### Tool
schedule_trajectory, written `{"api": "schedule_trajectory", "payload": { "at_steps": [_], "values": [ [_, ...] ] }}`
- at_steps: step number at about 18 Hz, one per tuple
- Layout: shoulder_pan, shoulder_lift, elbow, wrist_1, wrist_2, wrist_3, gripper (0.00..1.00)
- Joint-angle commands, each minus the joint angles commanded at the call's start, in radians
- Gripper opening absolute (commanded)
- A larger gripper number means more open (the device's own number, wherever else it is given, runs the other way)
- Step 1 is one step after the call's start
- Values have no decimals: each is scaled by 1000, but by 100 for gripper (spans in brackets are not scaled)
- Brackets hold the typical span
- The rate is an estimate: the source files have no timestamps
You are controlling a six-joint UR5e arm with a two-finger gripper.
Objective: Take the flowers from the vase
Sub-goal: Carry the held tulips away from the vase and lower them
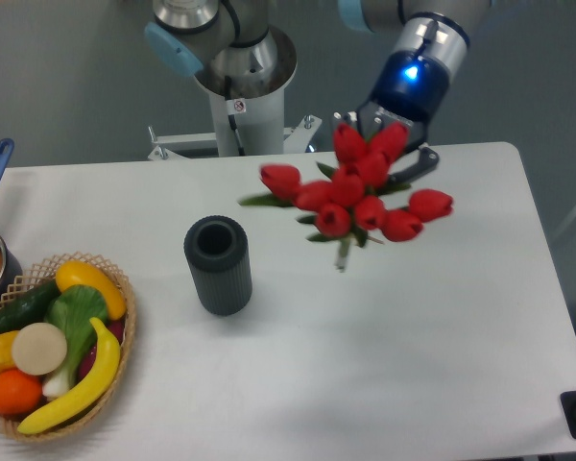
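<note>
One end effector [389, 158] clamped on the tulip bunch [360, 192], held in the air right of the ribbed dark vase [218, 265]; vase upright on the white surface [413, 336].

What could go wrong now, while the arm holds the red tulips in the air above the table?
The bunch of red tulip buds hides the gripper, so the hold cannot be checked; the bunch may slip and fall on the white table. The stem end hangs low and, on a move back left, might knock the ribbed dark grey vase over.
</note>
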Motion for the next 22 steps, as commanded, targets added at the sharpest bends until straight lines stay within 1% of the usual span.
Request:
{"api": "schedule_trajectory", "payload": {
  "at_steps": [2, 3, 5, 6, 7, 9, 11, 12, 14, 15, 16, 18, 19, 20, 22],
  "values": [
    [-9, -9, -3, -2, 112, 43, 15],
    [-17, -22, 6, -2, 146, 46, 16],
    [-43, -81, 46, -2, 180, 46, 16],
    [-48, -123, 73, -2, 221, 46, 15],
    [-52, -150, 98, -3, 276, 48, 13],
    [-87, -183, 138, -9, 356, 42, 12],
    [-95, -203, 169, -11, 414, 42, 13],
    [-110, -212, 173, -12, 442, 42, 15],
    [-129, -224, 190, -14, 502, 43, 15],
    [-146, -236, 211, -14, 536, 48, 16],
    [-165, -250, 247, -26, 600, 48, 16],
    [-253, -285, 302, -67, 738, 48, 19],
    [-274, -298, 313, -75, 789, 45, 19],
    [-279, -304, 311, -75, 816, 43, 19],
    [-279, -304, 310, -77, 823, 43, 19]
  ]
}}
